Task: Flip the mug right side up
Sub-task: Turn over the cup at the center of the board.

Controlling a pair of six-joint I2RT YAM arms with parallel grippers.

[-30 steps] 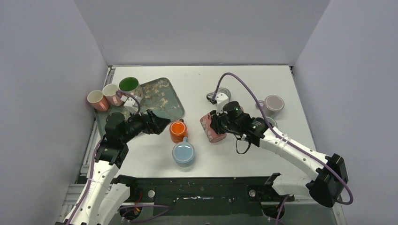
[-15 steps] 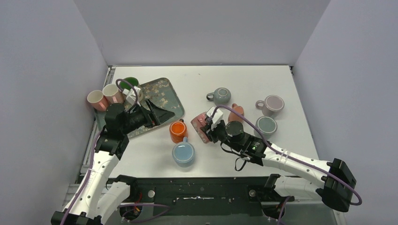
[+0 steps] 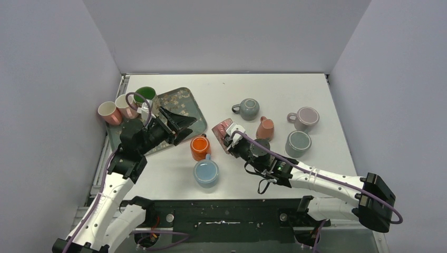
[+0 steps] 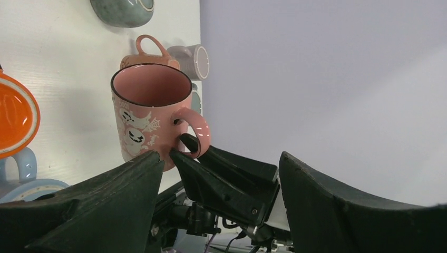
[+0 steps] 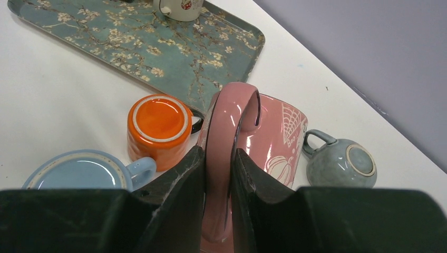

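– Grey walls close off three sides of the white bench [image 3: 232, 89] I'm working over from here. Ask away.

– Where is the mug?

– The pink mug [image 3: 223, 130] is near the middle of the bench, just right of the orange mug [image 3: 200, 147] and left of the salmon mug [image 3: 265, 127]. My right end effector [image 5: 219, 158] is clamped on its handle, one finger on each side of the loop.

– Is it upright?

– No. I see it tipped over, mouth facing left toward the floral tray [image 3: 184, 103]. The spider-web and pumpkin print shows along its side in my right wrist view. Whether it touches the bench I cannot tell.

– And your left side?

– My left end effector [image 3: 182, 124] hangs over the tray's near right corner, jaws spread wide with nothing between them. Its camera looks at the pink mug, and I can see into the mouth.

– What else is close by?

– A light blue mug [image 3: 205, 172] sits just in front of the orange mug, mouth down. Behind the pink mug is a grey-green mug [image 3: 248, 108]. Further right are a lilac mug [image 3: 307, 117] and a second grey-green mug [image 3: 298, 142]. A green cup [image 3: 144, 95] and two pale pink cups [image 3: 107, 112] stand at the tray's far left.
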